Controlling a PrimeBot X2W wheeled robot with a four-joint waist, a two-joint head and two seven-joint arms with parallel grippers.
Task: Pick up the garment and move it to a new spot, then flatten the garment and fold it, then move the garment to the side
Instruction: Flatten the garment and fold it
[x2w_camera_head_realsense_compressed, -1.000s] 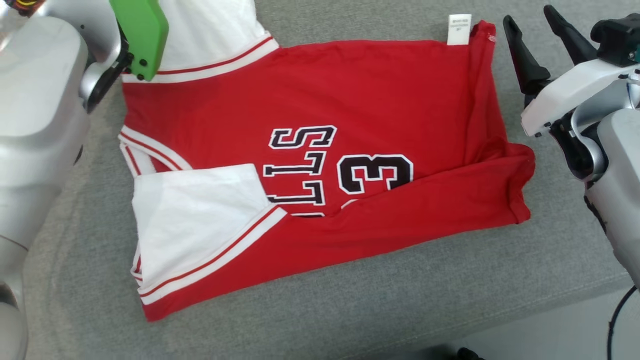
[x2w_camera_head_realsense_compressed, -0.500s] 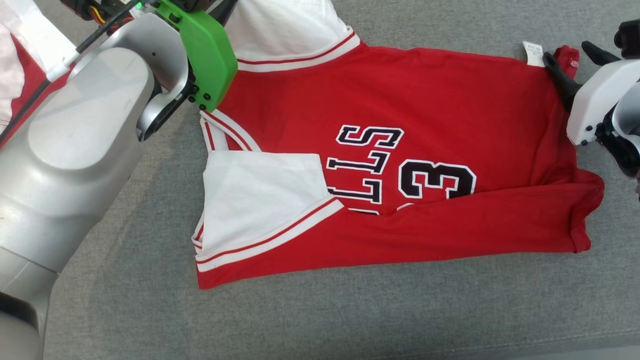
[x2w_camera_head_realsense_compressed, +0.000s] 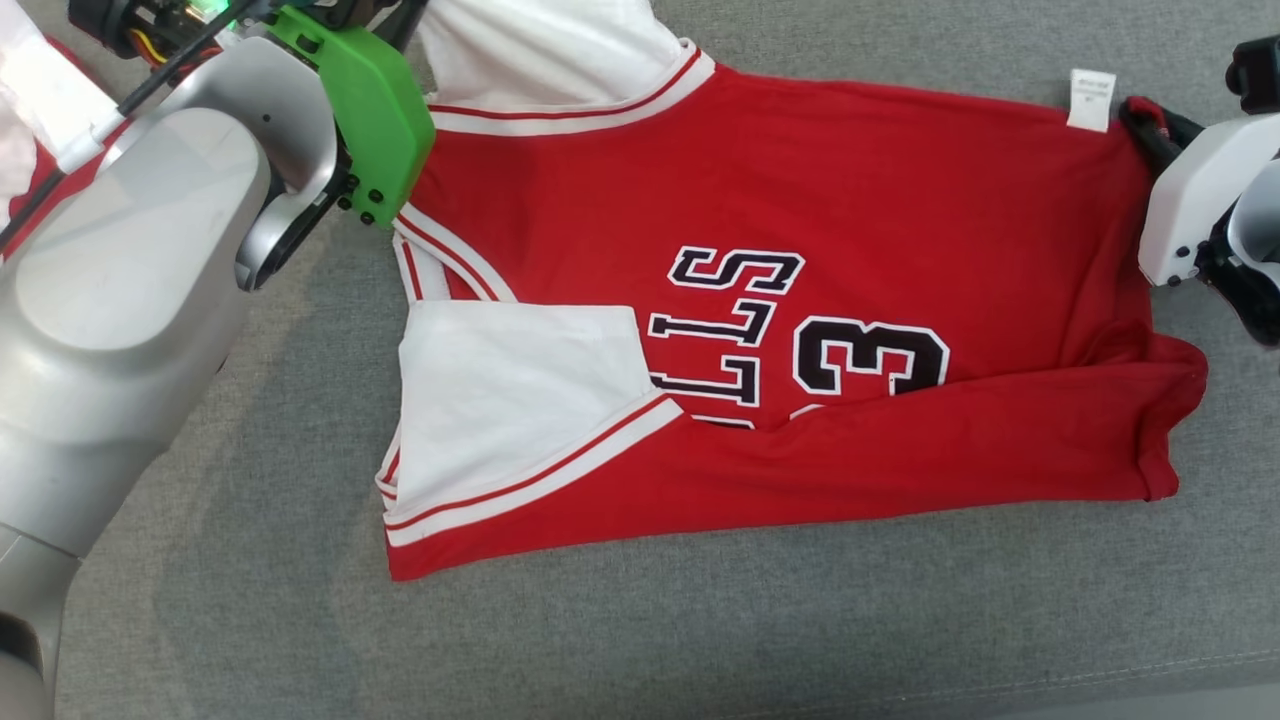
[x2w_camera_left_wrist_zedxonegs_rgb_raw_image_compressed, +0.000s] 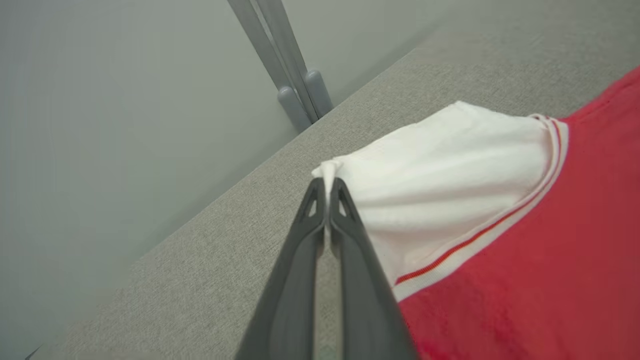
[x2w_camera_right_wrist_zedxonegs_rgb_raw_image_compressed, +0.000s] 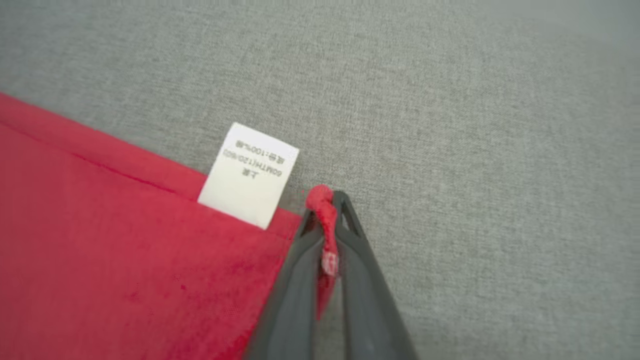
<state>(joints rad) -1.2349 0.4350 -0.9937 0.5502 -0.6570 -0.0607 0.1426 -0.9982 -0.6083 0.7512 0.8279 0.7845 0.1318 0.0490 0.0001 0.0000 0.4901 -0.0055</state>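
Grip at upper left: left gripper (x2w_camera_left_wrist_zedxonegs_rgb_raw_image_compressed: 327, 187) pinched shut on white sleeve tip (x2w_camera_left_wrist_zedxonegs_rgb_raw_image_compressed: 326, 169). Mid-frame, garment (x2w_camera_head_realsense_compressed: 800, 200) lying on grey cushion (x2w_camera_head_realsense_compressed: 700, 620). Upper right, right gripper (x2w_camera_right_wrist_zedxonegs_rgb_raw_image_compressed: 331, 200) clamped on red hem corner (x2w_camera_right_wrist_zedxonegs_rgb_raw_image_compressed: 327, 220). Lift both evenly, top edge taut, fold toward lower frame.

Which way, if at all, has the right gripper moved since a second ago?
Yes. In the head view the right gripper has come in toward the white label: from clear of the garment to shut on its red corner beside it.
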